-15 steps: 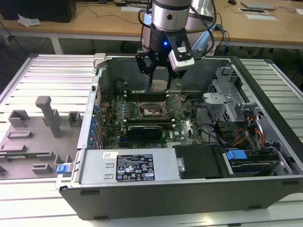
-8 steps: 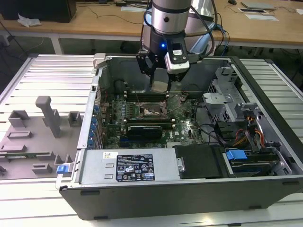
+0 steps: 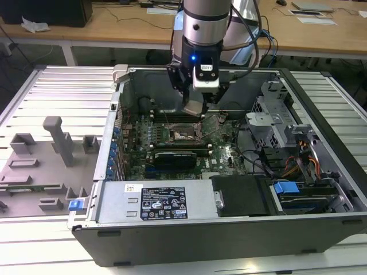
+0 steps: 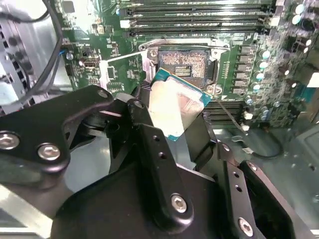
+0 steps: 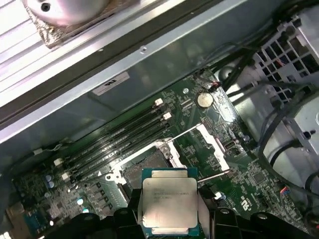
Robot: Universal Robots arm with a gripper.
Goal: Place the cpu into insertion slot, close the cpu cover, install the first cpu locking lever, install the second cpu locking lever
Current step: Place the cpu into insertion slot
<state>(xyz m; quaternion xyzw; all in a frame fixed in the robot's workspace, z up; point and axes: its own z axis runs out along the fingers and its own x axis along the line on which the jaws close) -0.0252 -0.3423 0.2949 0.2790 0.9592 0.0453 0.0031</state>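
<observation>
One open computer case holds the green motherboard. The insertion slot sits near the board's middle, just beside the long black memory slots. The slot's dark centre lies bare, and the cpu cover stands swung up at its edge. The gripper hangs above the slot, jaws clamped on the cpu. It is a small square chip with a silvery top, a green rim and no long axis, seemingly turned askew of the slot's edges.

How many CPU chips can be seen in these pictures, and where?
1. The cpu is gripped in the claw, above the green motherboard and close to the open insertion slot, which holds no chip. Others might be hidden.
</observation>
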